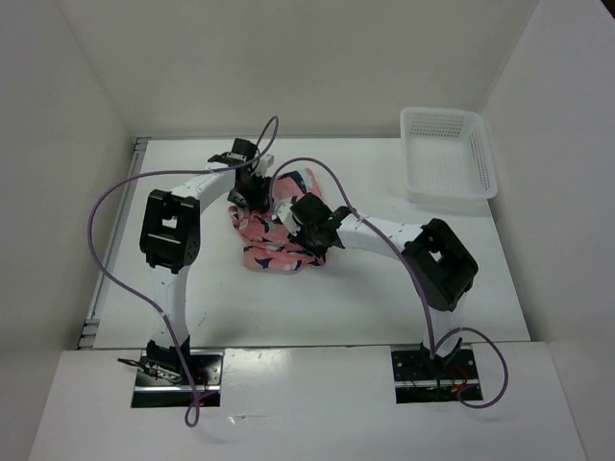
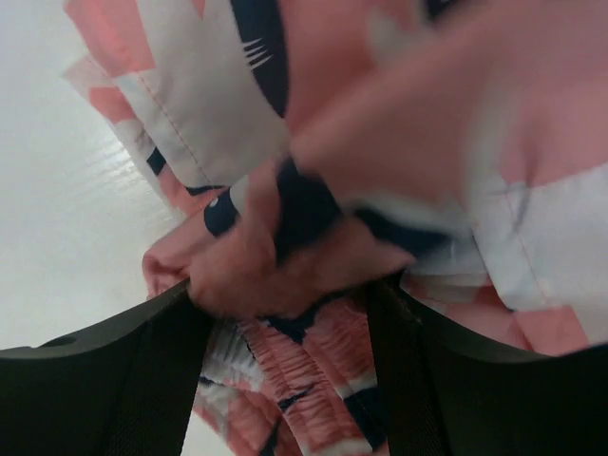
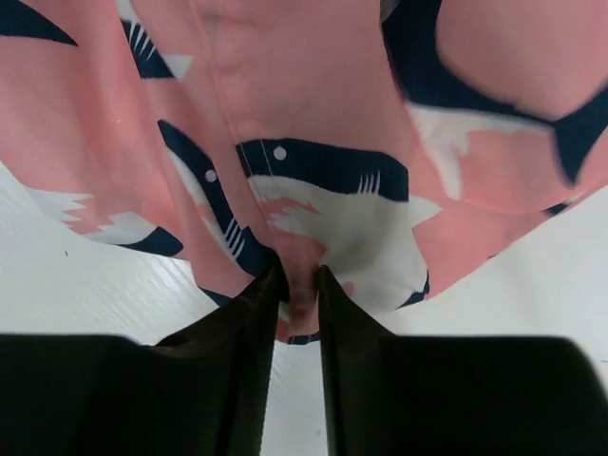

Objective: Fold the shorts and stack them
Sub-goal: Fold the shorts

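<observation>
The coral-pink shorts [image 1: 272, 252], printed with navy-and-white fish shapes, lie crumpled in a heap at the middle of the table. My left gripper [image 1: 254, 197] is down on the heap's far side. In the left wrist view its jaws [image 2: 285, 294] stand wide apart, with a bunch of cloth at the fingertips and the gathered waistband [image 2: 313, 380] showing between the fingers. My right gripper [image 1: 307, 226] is at the heap's right side. In the right wrist view it [image 3: 297, 280] is shut on a pinched fold of the shorts [image 3: 313, 142], which lie on the table.
A white mesh basket [image 1: 452, 195] stands at the back right corner of the table. White walls close in the table on the left, back and right. Purple cables loop from both arms over the table.
</observation>
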